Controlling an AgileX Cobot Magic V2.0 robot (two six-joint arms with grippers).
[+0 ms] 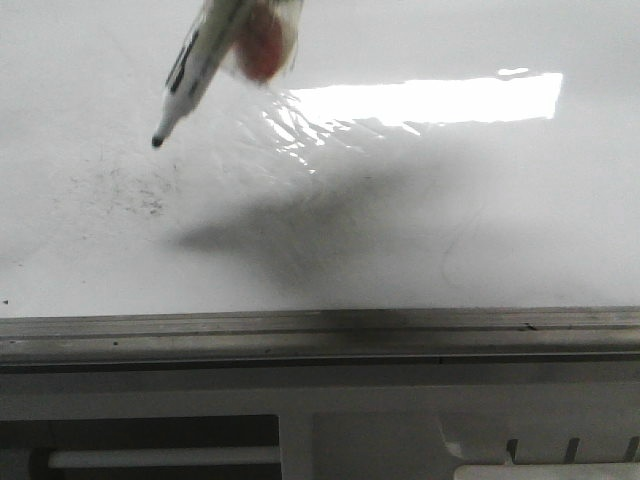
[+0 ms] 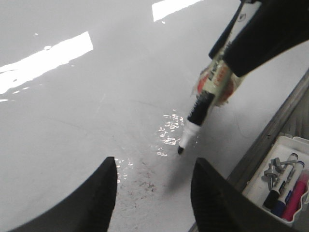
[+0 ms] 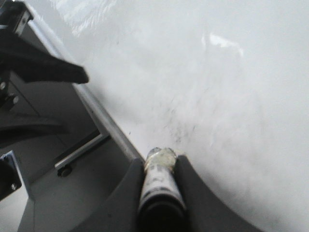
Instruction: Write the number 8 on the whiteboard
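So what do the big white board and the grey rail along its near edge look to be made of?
The large glossy white board looks like a smooth laminate or coated panel, possibly under a film: it mirrors the ceiling light and wrinkles near the glare. The grey edge rail looks like brushed metal, probably aluminium, given its dull sheen and straight grooves.

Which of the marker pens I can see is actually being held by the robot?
The white-and-black marker with its cap off, gripped by the right gripper above the whiteboard. The other markers lie capped in the white tray beside the board.
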